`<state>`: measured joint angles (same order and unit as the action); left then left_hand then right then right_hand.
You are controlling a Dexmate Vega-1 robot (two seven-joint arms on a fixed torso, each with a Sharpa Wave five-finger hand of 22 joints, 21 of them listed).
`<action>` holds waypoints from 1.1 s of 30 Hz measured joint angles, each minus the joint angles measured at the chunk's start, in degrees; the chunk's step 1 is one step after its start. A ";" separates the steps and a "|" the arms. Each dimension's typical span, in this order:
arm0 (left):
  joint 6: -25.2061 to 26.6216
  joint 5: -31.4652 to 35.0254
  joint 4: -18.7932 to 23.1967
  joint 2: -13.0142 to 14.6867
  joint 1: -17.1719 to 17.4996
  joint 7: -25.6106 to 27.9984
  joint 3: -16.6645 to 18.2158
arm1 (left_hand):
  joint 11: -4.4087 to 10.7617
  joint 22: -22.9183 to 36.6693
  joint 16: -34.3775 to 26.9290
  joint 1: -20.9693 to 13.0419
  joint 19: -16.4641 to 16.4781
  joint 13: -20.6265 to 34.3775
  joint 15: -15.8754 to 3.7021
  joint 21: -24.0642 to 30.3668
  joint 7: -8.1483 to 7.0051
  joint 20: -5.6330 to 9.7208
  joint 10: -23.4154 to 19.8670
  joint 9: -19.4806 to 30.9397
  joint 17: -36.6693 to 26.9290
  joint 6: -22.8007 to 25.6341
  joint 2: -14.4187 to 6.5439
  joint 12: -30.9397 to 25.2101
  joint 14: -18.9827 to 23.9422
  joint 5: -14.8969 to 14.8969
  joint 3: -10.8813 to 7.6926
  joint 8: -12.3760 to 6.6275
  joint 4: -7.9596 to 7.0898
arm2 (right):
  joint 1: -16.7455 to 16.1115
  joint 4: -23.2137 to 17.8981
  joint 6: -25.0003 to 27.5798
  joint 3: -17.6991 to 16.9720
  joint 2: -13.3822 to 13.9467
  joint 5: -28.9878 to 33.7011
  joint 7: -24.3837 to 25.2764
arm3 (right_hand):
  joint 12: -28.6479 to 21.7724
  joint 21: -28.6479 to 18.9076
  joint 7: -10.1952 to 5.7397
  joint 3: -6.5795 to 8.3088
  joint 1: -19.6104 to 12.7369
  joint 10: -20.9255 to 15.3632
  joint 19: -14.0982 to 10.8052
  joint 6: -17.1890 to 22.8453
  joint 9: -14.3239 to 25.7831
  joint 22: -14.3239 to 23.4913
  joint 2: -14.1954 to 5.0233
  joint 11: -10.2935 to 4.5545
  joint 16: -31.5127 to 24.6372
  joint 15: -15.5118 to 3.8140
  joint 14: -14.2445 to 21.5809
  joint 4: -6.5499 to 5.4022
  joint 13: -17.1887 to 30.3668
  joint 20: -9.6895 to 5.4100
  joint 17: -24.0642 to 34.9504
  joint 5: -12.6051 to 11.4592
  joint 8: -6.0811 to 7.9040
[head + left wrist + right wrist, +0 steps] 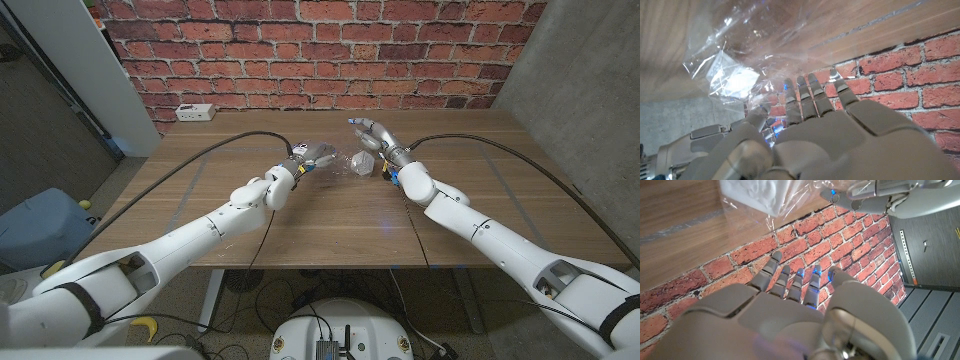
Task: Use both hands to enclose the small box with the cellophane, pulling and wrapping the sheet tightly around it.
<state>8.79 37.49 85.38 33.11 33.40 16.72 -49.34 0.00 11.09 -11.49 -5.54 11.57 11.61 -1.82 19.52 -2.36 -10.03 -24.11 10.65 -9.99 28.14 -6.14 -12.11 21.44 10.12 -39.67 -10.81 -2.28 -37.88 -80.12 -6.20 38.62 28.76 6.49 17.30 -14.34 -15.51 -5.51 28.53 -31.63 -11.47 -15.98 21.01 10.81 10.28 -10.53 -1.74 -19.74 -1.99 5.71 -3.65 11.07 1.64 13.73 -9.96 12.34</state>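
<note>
The small box [364, 162], wrapped in cellophane [345, 163], is sitting at the frame's upper middle between both hands. The left hand [313, 158] is gripping the sheet's edge; the right hand [376, 137] is open and not holding anything.

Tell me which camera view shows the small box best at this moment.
The right wrist view: the small box appears large and white under the cellophane, though cropped at the picture's edge. In the left wrist view it is a pale shape blurred by wrinkled film. In the head view it is tiny, between both robot hands.
</note>
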 measured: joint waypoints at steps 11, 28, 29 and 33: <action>-11.43 -7.37 -3.84 -2.11 3.33 16.73 4.94 | -0.35 0.00 0.05 -0.75 0.40 0.00 0.71 0.00 -1.02 -0.41 0.35 0.00 -0.03 -2.52 0.30 0.00 -0.36 0.00 0.27 0.61 1.18 | -2.63 0.12 -4.65 -3.34 -0.30 -3.61 2.83 | -0.08 0.00 0.80 -0.94 0.72 -1.33 -0.62 0.80 0.00 0.00 0.72 0.72 -0.44 -0.26 0.96 0.01 -0.01 0.63 0.00 0.00 0.00; -27.56 -22.66 -8.22 -4.24 6.61 18.31 11.87 | -1.28 0.26 1.34 -0.81 -0.12 0.00 1.40 -0.07 -2.36 0.75 5.51 0.01 -0.02 -8.54 1.75 0.91 -3.96 0.00 0.57 1.12 2.64 | -6.78 -0.91 -10.40 -8.49 -1.05 -8.91 5.31 | -0.30 0.00 1.83 -2.48 1.70 -2.97 -1.44 1.82 -0.13 -0.01 1.70 2.36 -0.89 0.24 2.29 0.71 -0.01 1.02 0.00 0.00 0.00; -28.30 -23.54 -8.66 -4.48 7.06 17.85 12.77 | -1.02 0.26 1.34 -0.81 -0.12 -0.01 1.44 -0.25 -2.40 0.75 5.78 0.01 -0.02 -8.95 1.75 1.13 -4.38 0.00 0.51 1.12 2.70 | -7.00 -0.98 -11.08 -8.72 -1.10 -9.71 5.51 | -0.30 0.00 1.92 -2.47 1.73 -2.99 -1.44 1.92 -0.16 -0.01 1.73 2.34 -0.89 0.24 2.29 0.72 -0.01 1.02 0.00 0.00 0.00; -30.99 -26.73 -9.09 -4.72 7.57 16.12 13.79 | -1.31 0.26 1.55 -0.81 -0.45 -0.01 1.64 -0.46 -2.76 1.05 7.13 0.02 -0.02 -10.18 1.75 1.34 -5.63 0.00 0.74 1.12 2.93 | -8.00 -1.35 -12.35 -9.75 -1.39 -10.99 5.81 | -0.30 0.00 2.13 -2.62 1.99 -3.60 -1.44 2.13 -0.16 -0.01 2.00 2.35 -0.89 0.25 2.90 0.88 -0.01 1.02 0.00 0.00 0.00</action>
<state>-22.20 10.76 76.30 28.39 40.97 32.84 -35.54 -1.31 11.34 -9.94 -6.35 11.12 11.61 -0.18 19.06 -5.12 -8.99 -16.98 10.67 -10.01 17.96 -4.39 -10.77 15.82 10.12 -38.94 -9.69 0.65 -45.87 -81.47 -18.56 28.87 27.37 -4.50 23.12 -14.64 -15.52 -3.38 25.91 -29.64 -15.07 -17.42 23.14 10.65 10.27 -8.53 0.61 -20.62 -1.74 8.61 -2.77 11.06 2.66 13.72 -9.96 12.34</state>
